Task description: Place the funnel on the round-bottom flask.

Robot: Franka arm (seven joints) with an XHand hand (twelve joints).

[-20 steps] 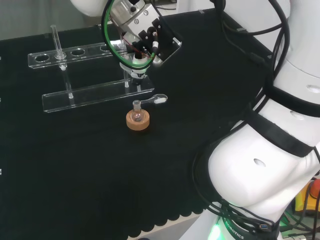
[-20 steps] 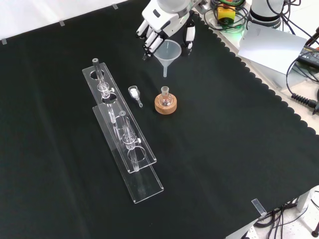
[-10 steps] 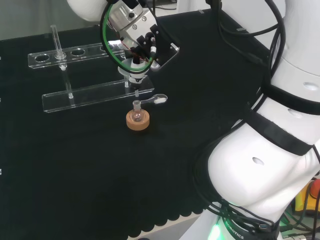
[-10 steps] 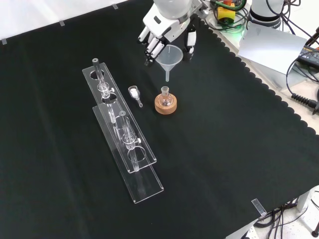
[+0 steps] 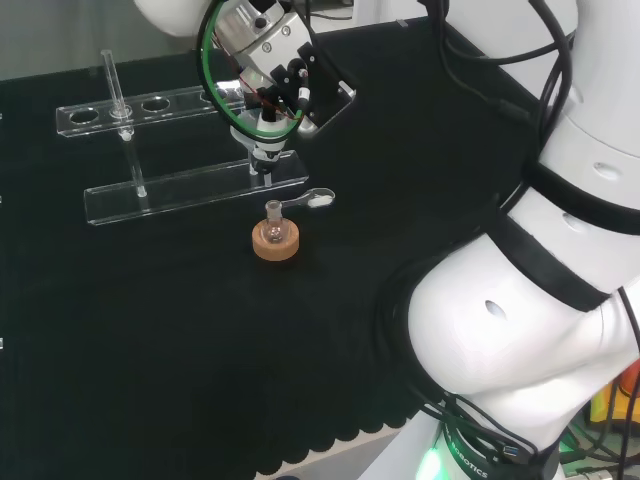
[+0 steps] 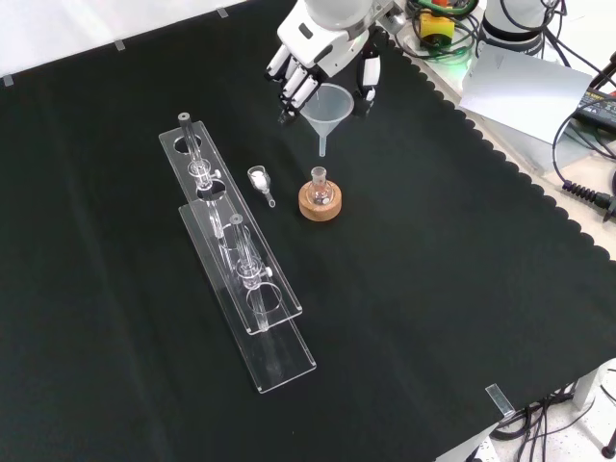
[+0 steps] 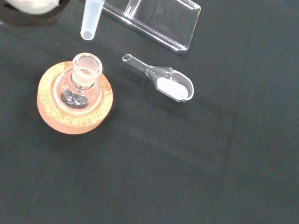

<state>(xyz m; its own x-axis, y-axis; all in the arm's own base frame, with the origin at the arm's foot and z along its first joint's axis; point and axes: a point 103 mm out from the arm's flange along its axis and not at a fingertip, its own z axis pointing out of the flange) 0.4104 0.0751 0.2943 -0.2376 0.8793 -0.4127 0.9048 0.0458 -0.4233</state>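
Note:
A small clear round-bottom flask point(image 6: 319, 182) point(image 5: 273, 214) point(image 7: 84, 78) stands upright in a cork ring stand point(image 6: 319, 203) point(image 5: 275, 242) point(image 7: 74, 103) on the black cloth. The hand point(image 6: 320, 50) point(image 5: 278, 72) is shut on a clear funnel point(image 6: 327, 109) point(image 5: 268, 143), stem pointing down. In the front view the stem tip hangs a little above the flask's mouth. In the wrist view the funnel's stem point(image 7: 91, 19) ends just beside the flask's open neck, apart from it.
A small glass scoop point(image 6: 260, 182) point(image 5: 312, 199) point(image 7: 164, 83) holding white powder lies next to the flask. A clear two-tier rack point(image 6: 236, 260) point(image 5: 180, 150) with glass tubes stands left of it in the front view. The cloth's scalloped edge point(image 6: 500, 164) runs along the right.
The hand with the funnel has drifted slightly, left in the head view, and the stem now hangs nearer over the flask. The flask, stand and scoop have not moved.

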